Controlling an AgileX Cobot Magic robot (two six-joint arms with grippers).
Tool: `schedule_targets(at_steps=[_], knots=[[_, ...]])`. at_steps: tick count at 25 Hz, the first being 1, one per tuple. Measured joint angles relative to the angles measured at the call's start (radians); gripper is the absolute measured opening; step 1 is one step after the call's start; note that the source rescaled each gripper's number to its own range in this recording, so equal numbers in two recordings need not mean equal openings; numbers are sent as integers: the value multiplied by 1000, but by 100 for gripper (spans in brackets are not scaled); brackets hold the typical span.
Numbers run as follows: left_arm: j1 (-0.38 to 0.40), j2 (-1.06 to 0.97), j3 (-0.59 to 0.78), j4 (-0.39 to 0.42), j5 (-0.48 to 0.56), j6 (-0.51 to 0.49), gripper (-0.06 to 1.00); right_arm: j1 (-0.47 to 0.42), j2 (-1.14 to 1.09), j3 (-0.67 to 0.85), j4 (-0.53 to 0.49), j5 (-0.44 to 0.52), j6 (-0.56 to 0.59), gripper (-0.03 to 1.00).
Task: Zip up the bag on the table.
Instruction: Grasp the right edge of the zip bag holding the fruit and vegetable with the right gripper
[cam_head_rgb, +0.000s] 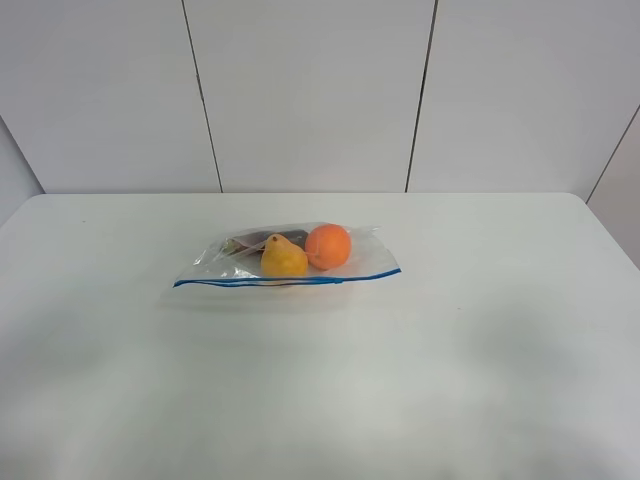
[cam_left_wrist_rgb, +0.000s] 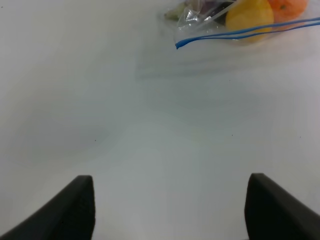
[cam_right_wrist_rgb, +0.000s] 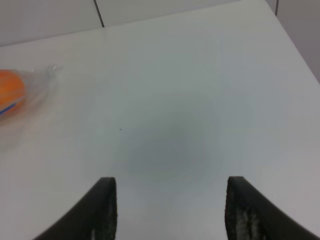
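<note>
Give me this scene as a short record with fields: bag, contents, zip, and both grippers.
bag: clear, lying flat around the middle of the table
contents: orange, yellow fruit, dark item behind them
zip strip: blue, along the near long edge, looks unsealed
left gripper: open, empty, apart from the bag
right gripper: open, empty, apart from the bag

A high camera overlooks the table (cam_head_rgb: 500, 350); both wrist cameras glimpse the bag (cam_head_rgb: 287, 256).
</note>
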Motion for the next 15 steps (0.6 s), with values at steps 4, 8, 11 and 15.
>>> schedule_targets(at_steps=[4, 8, 11, 15], knots=[[0, 0, 0, 0, 0, 0, 76, 0, 0, 0, 0, 0, 0, 72], [0, 0, 0, 0, 0, 0, 76, 0, 0, 0, 0, -1, 0, 72], [0, 0, 0, 0, 0, 0, 76, 0, 0, 0, 0, -1, 0, 72], [0, 0, 0, 0, 0, 0, 76, 0, 0, 0, 0, -1, 0, 72]])
